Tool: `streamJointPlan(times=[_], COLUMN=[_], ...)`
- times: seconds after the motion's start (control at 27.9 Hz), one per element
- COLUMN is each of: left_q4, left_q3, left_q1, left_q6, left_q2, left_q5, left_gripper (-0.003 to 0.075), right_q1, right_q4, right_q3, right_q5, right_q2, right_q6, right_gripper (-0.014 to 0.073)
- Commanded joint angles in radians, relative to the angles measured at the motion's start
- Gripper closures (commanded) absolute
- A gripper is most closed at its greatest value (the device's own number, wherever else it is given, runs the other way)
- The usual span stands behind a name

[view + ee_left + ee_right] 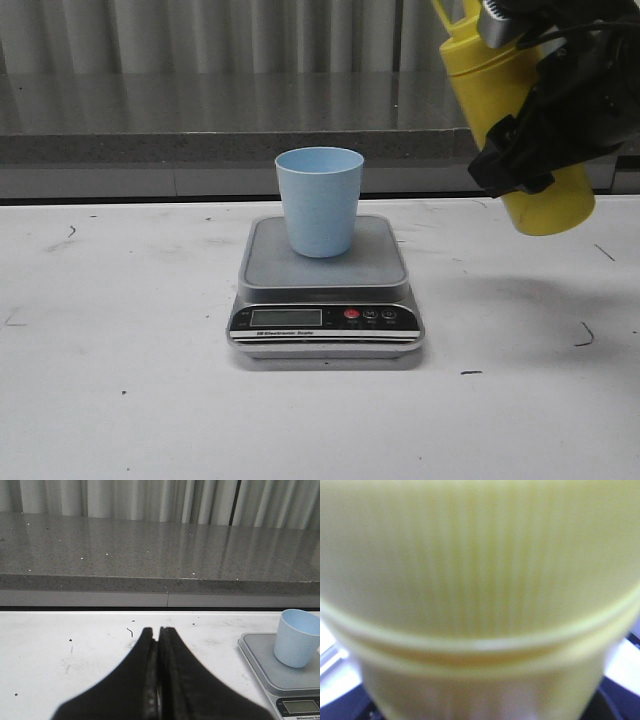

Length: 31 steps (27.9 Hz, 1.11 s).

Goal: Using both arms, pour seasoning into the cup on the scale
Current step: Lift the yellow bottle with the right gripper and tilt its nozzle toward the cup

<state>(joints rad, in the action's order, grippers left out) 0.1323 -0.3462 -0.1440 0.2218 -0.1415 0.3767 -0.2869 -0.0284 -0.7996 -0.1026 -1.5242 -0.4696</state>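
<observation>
We hold the tall yellow plastic seasoning bottle [520, 120] clamped in our right jaws, lifted right of the pale blue plastic cup [320, 200] centred on the silver-grey scale [325, 290] for weighing; left jaws together.

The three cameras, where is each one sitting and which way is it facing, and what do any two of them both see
Front view: looks forward over the white table at the cup standing on the scale; the right gripper holds the seasoning bottle raised and tilted.
Left wrist view: on the left arm, low over the table, facing the grey ledge; the left gripper shows with its fingers together.
Right wrist view: on the right arm, filled by the blurred yellow bottle.
Shared: front and left wrist both show the cup and scale; front and right wrist, the bottle.
</observation>
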Motion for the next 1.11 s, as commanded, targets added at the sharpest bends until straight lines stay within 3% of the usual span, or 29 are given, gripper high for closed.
streamJointPlan(times=[0.0, 0.11, 0.39, 0.79, 1.07], left_q4=[0.005, 0.005, 0.005, 0.005, 0.005], left_q3=[-0.026, -0.026, -0.026, -0.026, -0.026], left_q1=[0.000, 0.000, 0.000, 0.000, 0.000], left_q6=[0.007, 0.007, 0.007, 0.007, 0.007], left_q2=[-0.012, -0.012, -0.012, -0.012, -0.012], left_q5=[-0.085, -0.085, -0.085, -0.085, -0.085], left_gripper=[0.0740, 0.0740, 0.0740, 0.0740, 0.0740], right_q1=[-0.015, -0.024, -0.044, -0.091, -0.183], right_q4=[0.017, 0.037, 0.232, 0.758, 0.992], right_q3=[-0.112, -0.173, -0.334, -0.476, -0.490], right_q5=[0.075, 0.202, 0.472, 0.699, 0.738], right_q2=[0.049, 0.049, 0.039, -0.071, -0.121], right_q6=[-0.130, -0.216, -0.205, 0.173, 0.262], right_gripper=[0.0339, 0.0339, 0.0339, 0.0339, 0.0339])
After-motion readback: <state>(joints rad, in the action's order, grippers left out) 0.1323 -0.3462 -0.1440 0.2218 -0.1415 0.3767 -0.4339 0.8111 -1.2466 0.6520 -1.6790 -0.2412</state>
